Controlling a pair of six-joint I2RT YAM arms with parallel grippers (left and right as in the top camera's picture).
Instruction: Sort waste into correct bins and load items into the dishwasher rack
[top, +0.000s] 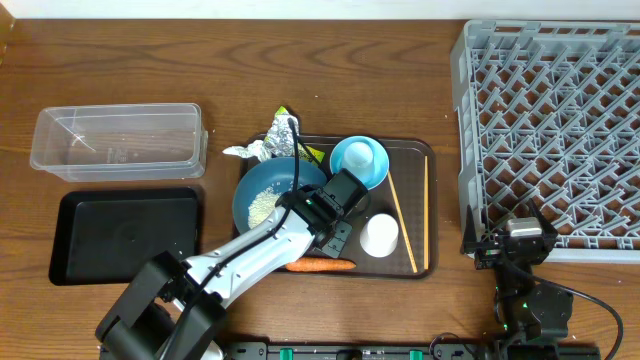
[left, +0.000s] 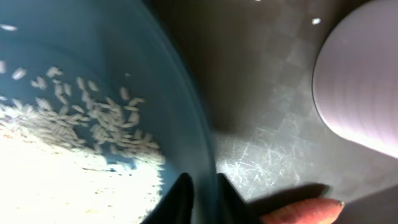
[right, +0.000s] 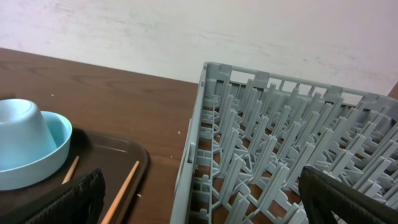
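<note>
The large dark blue bowl (top: 262, 192) holds a heap of white rice (top: 262, 203) on the brown serving tray (top: 412, 150). My left gripper (top: 320, 203) is shut on the bowl's right rim. In the left wrist view its black fingers (left: 181, 200) pinch the rim of the bowl (left: 93, 56), beside the rice (left: 74, 134). A carrot (top: 320, 265) (left: 301, 212) lies on the gripper's near side and a whitish cup (top: 380, 235) (left: 360, 81) to its right. My right gripper (right: 205, 205) stands open by the grey dishwasher rack (top: 550, 130) (right: 280, 143), holding nothing.
A pale blue cup (top: 361, 158) (right: 18, 140) sits upside down in a small pale blue bowl (top: 340, 172) (right: 53, 152). Two chopsticks (top: 403, 222) (right: 121, 193) lie on the tray's right side. Foil (top: 262, 143) and a yellow-green wrapper (top: 305, 150) lie behind the bowl. A clear tub (top: 120, 140) and a black tray (top: 125, 235) stand left.
</note>
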